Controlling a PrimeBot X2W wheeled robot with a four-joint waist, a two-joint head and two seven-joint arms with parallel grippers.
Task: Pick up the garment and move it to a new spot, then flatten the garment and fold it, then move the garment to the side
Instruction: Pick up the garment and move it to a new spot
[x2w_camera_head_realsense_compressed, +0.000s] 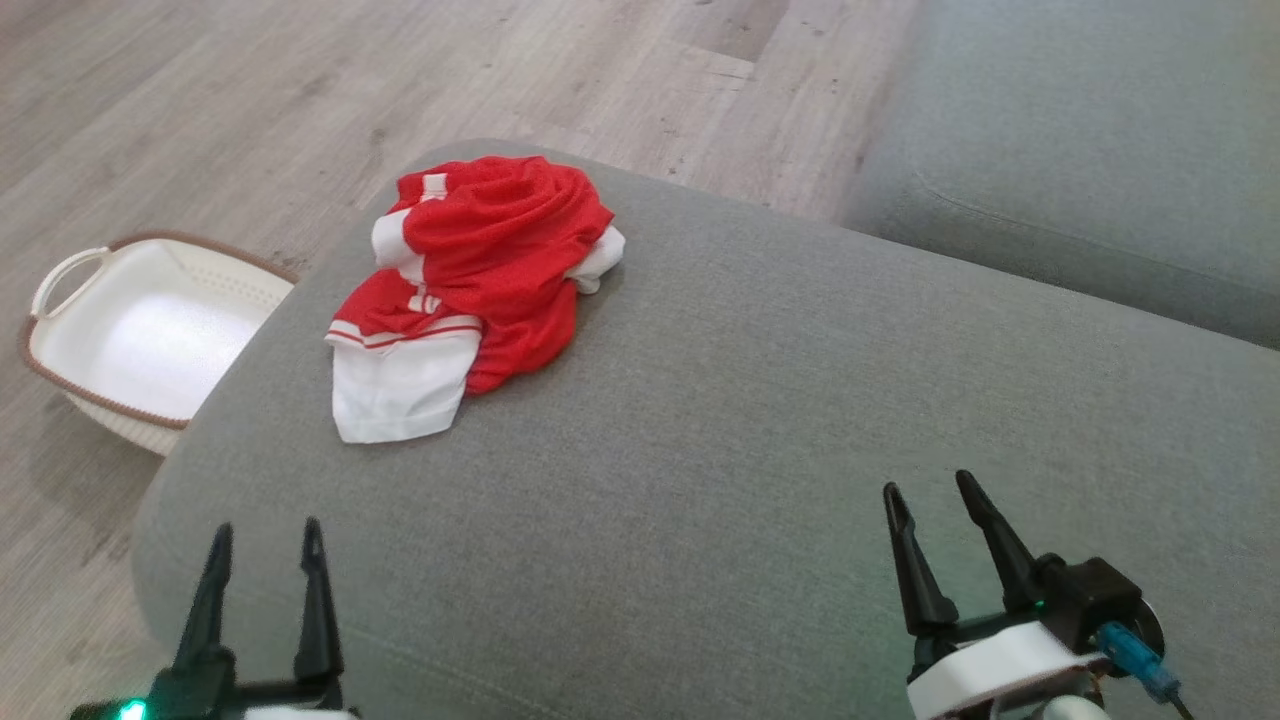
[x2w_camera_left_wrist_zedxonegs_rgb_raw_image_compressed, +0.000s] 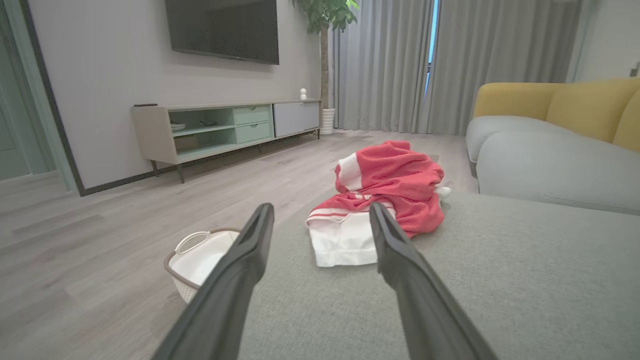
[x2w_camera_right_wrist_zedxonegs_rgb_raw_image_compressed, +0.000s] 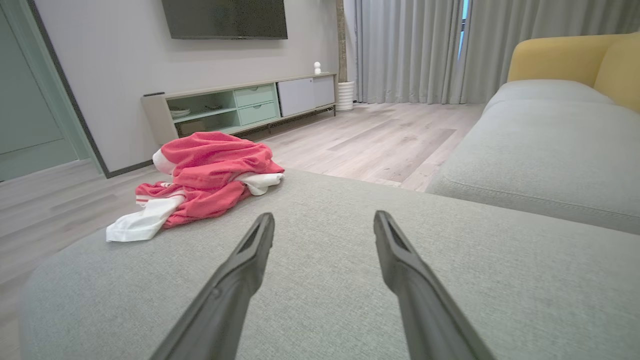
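Note:
A crumpled red and white garment (x2w_camera_head_realsense_compressed: 470, 285) lies in a heap near the far left corner of the grey sofa cushion (x2w_camera_head_realsense_compressed: 760, 400). In the left wrist view the garment (x2w_camera_left_wrist_zedxonegs_rgb_raw_image_compressed: 385, 200) sits straight ahead of the fingers, and in the right wrist view the garment (x2w_camera_right_wrist_zedxonegs_rgb_raw_image_compressed: 200, 182) lies ahead to the left. My left gripper (x2w_camera_head_realsense_compressed: 265, 535) hovers open at the near left edge of the cushion, nothing between its fingers. Over the near right part of the cushion my right gripper (x2w_camera_head_realsense_compressed: 930, 490) is open and empty too. Both are well short of the garment.
A white basket (x2w_camera_head_realsense_compressed: 140, 330) with a brown rim stands on the wooden floor left of the cushion. Another grey sofa seat (x2w_camera_head_realsense_compressed: 1080, 150) runs along the far right, with yellow backrests (x2w_camera_left_wrist_zedxonegs_rgb_raw_image_compressed: 575, 102). A TV cabinet (x2w_camera_left_wrist_zedxonegs_rgb_raw_image_compressed: 225, 127) lines the far wall.

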